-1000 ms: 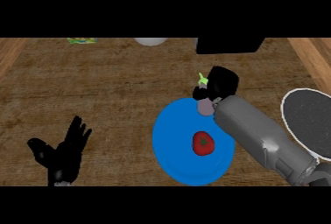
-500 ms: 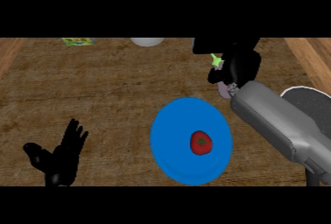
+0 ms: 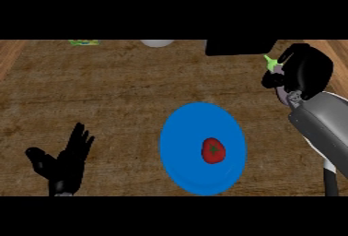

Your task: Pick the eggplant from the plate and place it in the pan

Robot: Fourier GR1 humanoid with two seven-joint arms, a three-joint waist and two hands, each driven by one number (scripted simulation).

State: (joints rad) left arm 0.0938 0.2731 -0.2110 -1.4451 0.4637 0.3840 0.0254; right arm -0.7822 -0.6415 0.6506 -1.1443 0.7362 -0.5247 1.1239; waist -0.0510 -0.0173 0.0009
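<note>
The right hand (image 3: 306, 73) is curled round the eggplant (image 3: 277, 78), holding it up and to the right of the blue plate (image 3: 183, 152), well clear of the rim. Only the green stem tip and a sliver of purple skin show past the black fingers; the rest is hidden, so its long axis is hard to read, though the stem points up and left.

The pan does not show plainly: a thin dark edge at the right border, below the grey forearm, may be part of it, but the arm covers that side. Judging by this, the pan lies right of the plate, under or beyond the forearm, and the right hand is far nearer than the other.

A tomato (image 3: 213, 150) sits on the plate. The left hand (image 3: 65, 161) rests open, fingers up, well left of the plate on the wooden table (image 3: 102, 92).
</note>
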